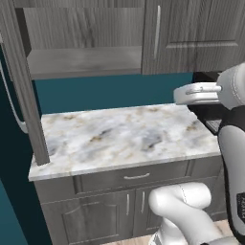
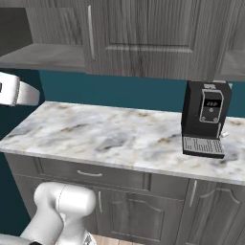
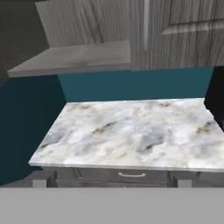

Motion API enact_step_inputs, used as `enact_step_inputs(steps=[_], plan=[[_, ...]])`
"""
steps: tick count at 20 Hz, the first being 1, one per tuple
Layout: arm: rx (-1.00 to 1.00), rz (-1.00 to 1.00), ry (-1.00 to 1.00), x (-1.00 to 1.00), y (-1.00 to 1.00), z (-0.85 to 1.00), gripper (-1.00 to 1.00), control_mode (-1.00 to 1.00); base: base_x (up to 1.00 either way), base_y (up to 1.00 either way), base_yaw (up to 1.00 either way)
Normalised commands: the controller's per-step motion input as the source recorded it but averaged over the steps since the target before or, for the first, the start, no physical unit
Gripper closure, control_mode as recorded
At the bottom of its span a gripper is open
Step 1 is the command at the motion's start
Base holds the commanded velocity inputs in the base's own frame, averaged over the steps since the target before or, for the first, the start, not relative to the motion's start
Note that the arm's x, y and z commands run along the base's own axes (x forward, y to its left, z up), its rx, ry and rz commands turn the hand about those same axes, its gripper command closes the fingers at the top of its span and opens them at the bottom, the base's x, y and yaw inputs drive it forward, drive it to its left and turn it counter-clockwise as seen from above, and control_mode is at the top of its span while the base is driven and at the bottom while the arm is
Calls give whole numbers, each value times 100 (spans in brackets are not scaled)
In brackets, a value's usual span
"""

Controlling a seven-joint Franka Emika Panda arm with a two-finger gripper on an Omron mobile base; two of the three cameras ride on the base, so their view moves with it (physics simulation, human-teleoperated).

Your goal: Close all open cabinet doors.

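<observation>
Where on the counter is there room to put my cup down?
Nearly the whole marble counter is bare, from its left end by the open cabinet door to the black coffee machine at the right. The widest patch is the middle, under the closed cabinet door. Only the coffee machine's corner is crowded.

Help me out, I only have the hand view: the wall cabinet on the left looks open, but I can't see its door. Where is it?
Observer: The left base view has it. The open cabinet door is swung out toward the robot and seen edge-on, at the left end of the marble counter.
Operator: Anything standing on that counter that I can't make out?
Observer: Yes. In the right base view a black coffee machine stands near the counter's right end, below the wall cabinets.
</observation>
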Motion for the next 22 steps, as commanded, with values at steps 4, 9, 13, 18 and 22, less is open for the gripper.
enact_step_inputs(steps=[4, 9, 13, 18, 22], plan=[[1, 9, -8, -57, 8, -11, -100, -100, 0, 0, 0], [0, 11, -2, -50, 24, 0, -100, -100, 0, 0, 0], [0, 11, -12, -59, 24, 0, -100, -100, 0, 0, 0], [-1, 5, -18, -85, 11, 0, -100, -100, 0, 0, 0], [0, 1, -39, -82, 8, -2, -100, -100, 0, 0, 0]])
